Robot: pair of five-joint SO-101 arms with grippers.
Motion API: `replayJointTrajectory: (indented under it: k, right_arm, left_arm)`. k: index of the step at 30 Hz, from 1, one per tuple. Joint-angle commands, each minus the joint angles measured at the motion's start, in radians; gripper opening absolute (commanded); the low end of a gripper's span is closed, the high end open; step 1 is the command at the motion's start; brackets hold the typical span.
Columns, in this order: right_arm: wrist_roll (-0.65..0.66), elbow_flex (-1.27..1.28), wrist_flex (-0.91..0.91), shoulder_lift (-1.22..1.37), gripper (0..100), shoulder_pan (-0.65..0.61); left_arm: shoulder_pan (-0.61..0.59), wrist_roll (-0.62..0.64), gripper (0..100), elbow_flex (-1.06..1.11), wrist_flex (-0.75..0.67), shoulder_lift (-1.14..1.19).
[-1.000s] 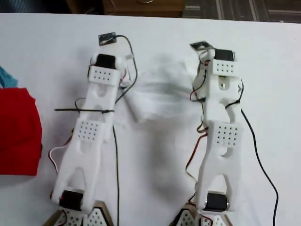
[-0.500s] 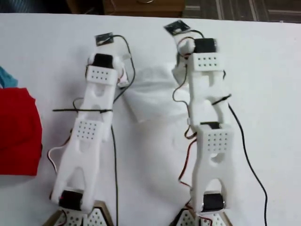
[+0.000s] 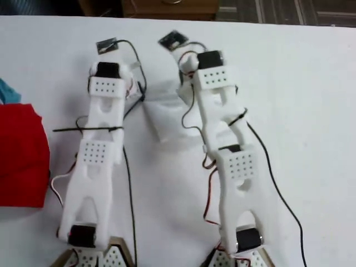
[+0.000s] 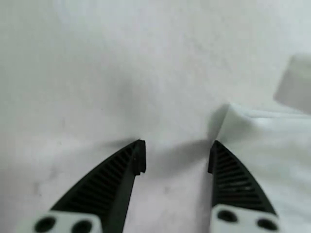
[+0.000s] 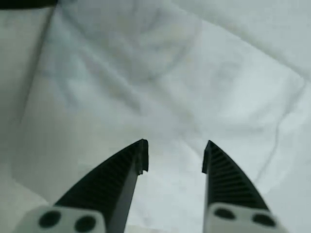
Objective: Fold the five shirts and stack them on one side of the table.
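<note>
Both arms outstretched — left gripper (image 4: 175,158), right gripper (image 5: 175,158) agape

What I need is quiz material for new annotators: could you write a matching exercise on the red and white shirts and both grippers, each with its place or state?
1 red shirt
2 white shirt
3 left gripper
4 right gripper

A fingers open above white cloth
B lying at the table's middle
C far off to one side
D fingers open, bare table between them

Pairs: 1-C, 2-B, 3-D, 4-A
</note>
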Motion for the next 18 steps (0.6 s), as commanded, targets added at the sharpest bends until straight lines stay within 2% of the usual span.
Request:
replayJointTrajectory:
  k: [1,6,14,18]
  right_arm:
    - [0.009,-0.018,-0.018,0.025,20.5,-0.027]
    - [0.003,-0.018,-0.035,0.101,29.9,-0.03]
    - [0.008,-0.026,-0.081,0.213,30.0,-0.016]
    - [0.025,-0.061,-0.058,0.225,26.6,-0.019]
  left_arm:
    - [-0.041,0.003,23,-0.019,-0.014,-0.072]
    - [-0.06,0.003,23,-0.019,-0.012,-0.091]
    - [-0.11,0.005,23,-0.019,-0.041,-0.092]
    - [-0.141,0.005,23,-0.019,-0.069,-0.092]
